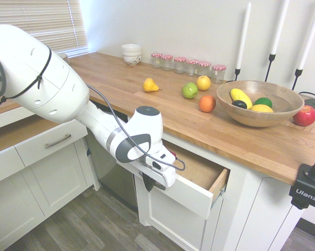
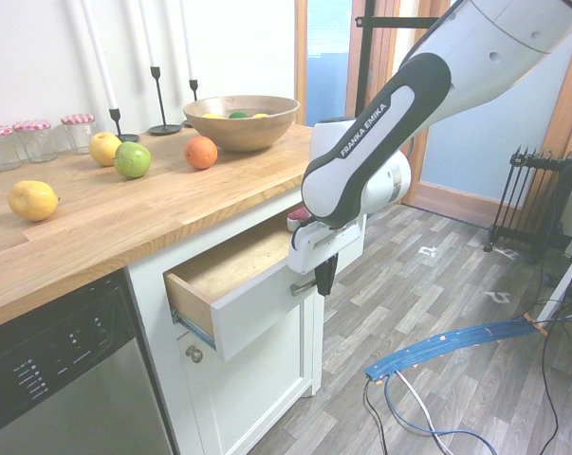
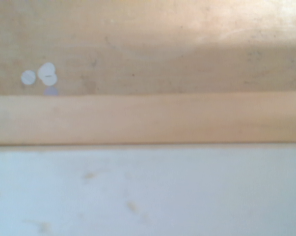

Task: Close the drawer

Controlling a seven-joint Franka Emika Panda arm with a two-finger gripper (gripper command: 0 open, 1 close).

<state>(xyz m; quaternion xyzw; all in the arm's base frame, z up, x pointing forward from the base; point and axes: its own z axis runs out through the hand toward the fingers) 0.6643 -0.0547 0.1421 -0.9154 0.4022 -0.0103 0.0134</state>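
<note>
The drawer (image 1: pixel 195 197) stands partly pulled out from under the wooden countertop, a red thing lying in its light wood inside (image 2: pixel 236 267) and its plain white front (image 2: pixel 259 311) facing the room. My gripper (image 2: pixel 324 282) is shut, its dark fingers pointing down right against the outside of the drawer front, with nothing held between them. In the first exterior view the gripper (image 1: pixel 148 183) hangs near the front's middle. The wrist view looks down on the drawer's (image 3: pixel 148 118) wooden front wall and the top edge of the white front.
On the countertop (image 1: pixel 241 141) above sit a wooden fruit bowl (image 1: pixel 256 112), loose fruit (image 1: pixel 207 103), jars (image 1: pixel 188 64) and candlesticks (image 2: pixel 155 76). A dishwasher (image 2: pixel 48 379) is beside the drawer, a cabinet door with a knob (image 2: pixel 194 354) below it. More white drawers (image 1: pixel 51 141) stand behind the arm.
</note>
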